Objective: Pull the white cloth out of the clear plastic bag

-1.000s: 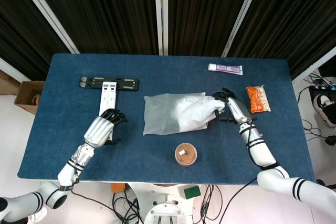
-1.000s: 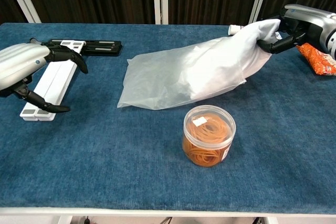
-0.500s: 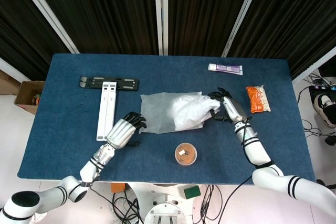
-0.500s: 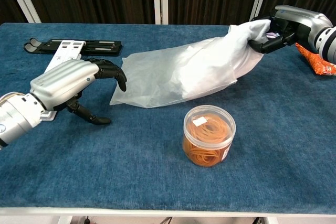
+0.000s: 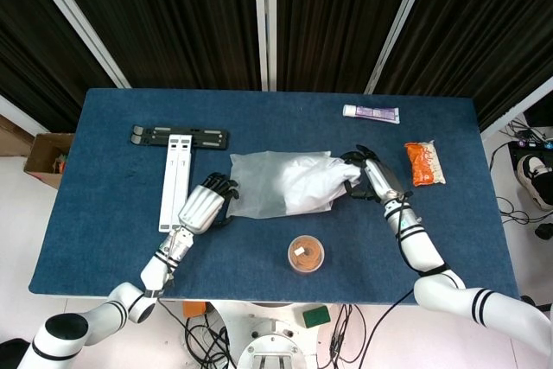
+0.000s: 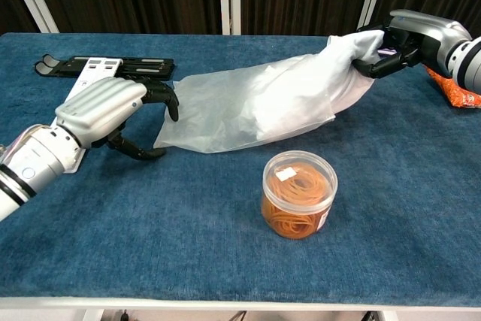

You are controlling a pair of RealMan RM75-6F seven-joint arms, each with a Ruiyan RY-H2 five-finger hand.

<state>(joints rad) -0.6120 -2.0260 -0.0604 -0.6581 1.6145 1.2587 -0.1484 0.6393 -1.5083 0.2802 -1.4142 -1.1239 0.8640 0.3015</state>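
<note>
The clear plastic bag (image 5: pixel 272 186) (image 6: pixel 240 107) lies across the middle of the table with the white cloth (image 5: pixel 339 176) (image 6: pixel 347 62) inside it, the cloth's end bulging out at the right. My right hand (image 5: pixel 373 179) (image 6: pixel 402 35) grips that end of the cloth and holds it raised off the table. My left hand (image 5: pixel 206 203) (image 6: pixel 113 107) sits at the bag's left edge, fingers spread around the lower left corner; they do not look closed on it.
A clear jar of orange rubber bands (image 5: pixel 306 253) (image 6: pixel 298 195) stands just in front of the bag. A black and white folding stand (image 5: pixel 177 162) (image 6: pixel 98 69) lies at the left. A tube (image 5: pixel 371 113) and an orange snack packet (image 5: pixel 423 163) (image 6: pixel 451 84) lie at the right.
My left hand has moved right from beside the stand to the bag's left corner. My right hand has moved the cloth end slightly left, shifting the bag a little.
</note>
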